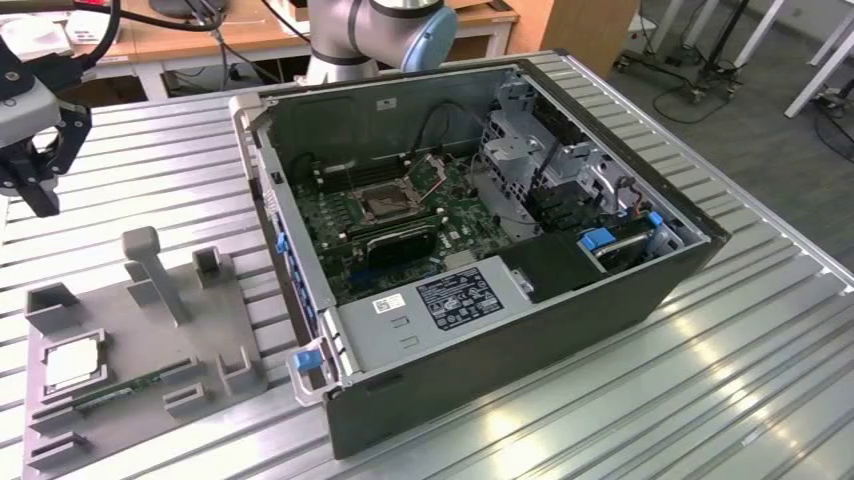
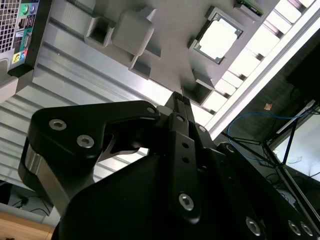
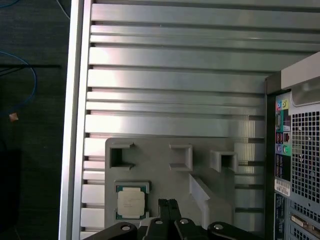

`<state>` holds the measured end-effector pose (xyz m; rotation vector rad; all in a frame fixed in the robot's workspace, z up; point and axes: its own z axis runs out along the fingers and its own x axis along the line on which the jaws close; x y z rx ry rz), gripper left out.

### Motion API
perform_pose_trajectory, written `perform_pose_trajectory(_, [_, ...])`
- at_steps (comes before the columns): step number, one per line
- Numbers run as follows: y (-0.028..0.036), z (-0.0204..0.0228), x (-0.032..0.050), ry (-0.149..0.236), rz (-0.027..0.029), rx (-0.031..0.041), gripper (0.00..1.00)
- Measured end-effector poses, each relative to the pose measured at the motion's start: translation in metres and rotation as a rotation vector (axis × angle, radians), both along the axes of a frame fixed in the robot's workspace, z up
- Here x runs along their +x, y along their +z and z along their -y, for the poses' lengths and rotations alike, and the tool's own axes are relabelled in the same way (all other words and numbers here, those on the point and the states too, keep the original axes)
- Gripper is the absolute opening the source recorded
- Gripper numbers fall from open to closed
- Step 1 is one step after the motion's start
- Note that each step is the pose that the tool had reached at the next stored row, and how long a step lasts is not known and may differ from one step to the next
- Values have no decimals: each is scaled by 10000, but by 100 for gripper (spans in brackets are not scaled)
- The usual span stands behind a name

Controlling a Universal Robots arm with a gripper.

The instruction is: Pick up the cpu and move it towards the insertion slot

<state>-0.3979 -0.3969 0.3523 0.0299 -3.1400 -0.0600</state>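
**Cpu flat in its tray pocket, end effector clenched and empty above the desk**

The cpu [image 1: 74, 362] lies flat with its silvery metal top facing up, seated in a shallow square pocket of the grey fixture plate [image 1: 214, 310]. Being square, it has no long axis; its edges run in line with the edges of the plate. In the exterior view the pocket is near the plate's edge on the exterior view's left, with a green memory stick [image 1: 127, 390] lying just beside it on the same plate.

The end effector [image 1: 40, 200] hangs above the slatted metal desk [image 1: 134, 140], well apart from the cpu and touching nothing. In both wrist views its two dark fingers [image 3: 163, 205] are pressed together with no gap, and nothing is held between them. The cpu shows beyond the fingertips, untouched.

The insertion slot [image 1: 387, 203] sits on the green board inside the open computer case [image 1: 534, 340], which lies on its side on the desk. The case is beside the fixture plate, towards the exterior view's right.
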Motion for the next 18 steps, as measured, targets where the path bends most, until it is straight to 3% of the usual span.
perform_pose_trajectory(18, [-1, 65, 0, 0, 0, 0, 11])
